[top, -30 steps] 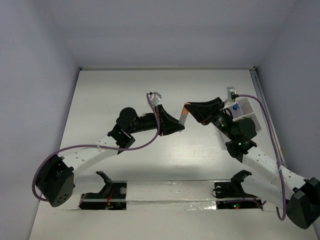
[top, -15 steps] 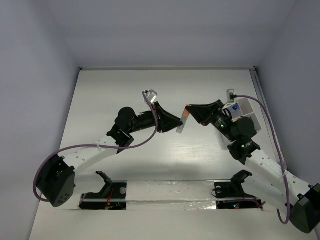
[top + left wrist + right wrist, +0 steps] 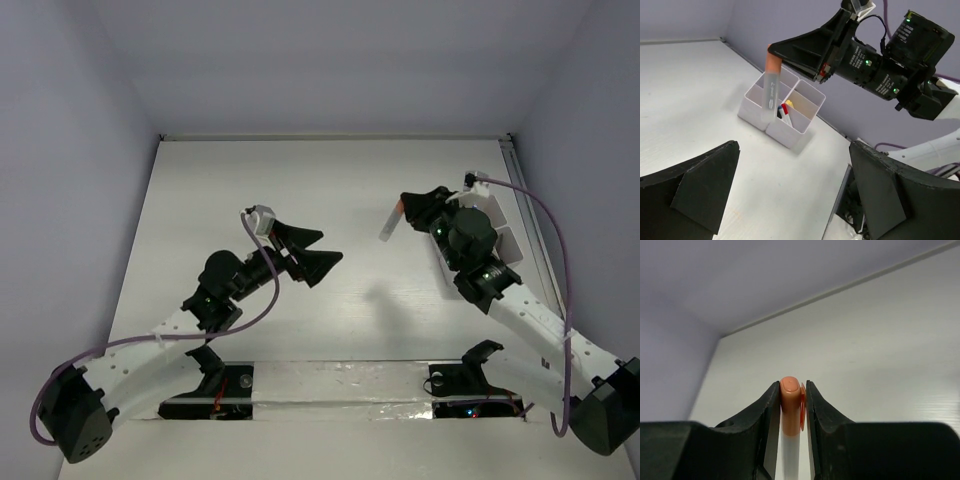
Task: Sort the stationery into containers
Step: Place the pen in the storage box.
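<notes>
right fingers clamp the orange-capped tube by its cap end so the body hangs free above the tabletop near the containers, prob for a drop-in; left fingers wide open, empty.

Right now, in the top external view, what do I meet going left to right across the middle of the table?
The left gripper, open → white orange-capped tube, gripped at its cap end by the right gripper → containers.
</notes>
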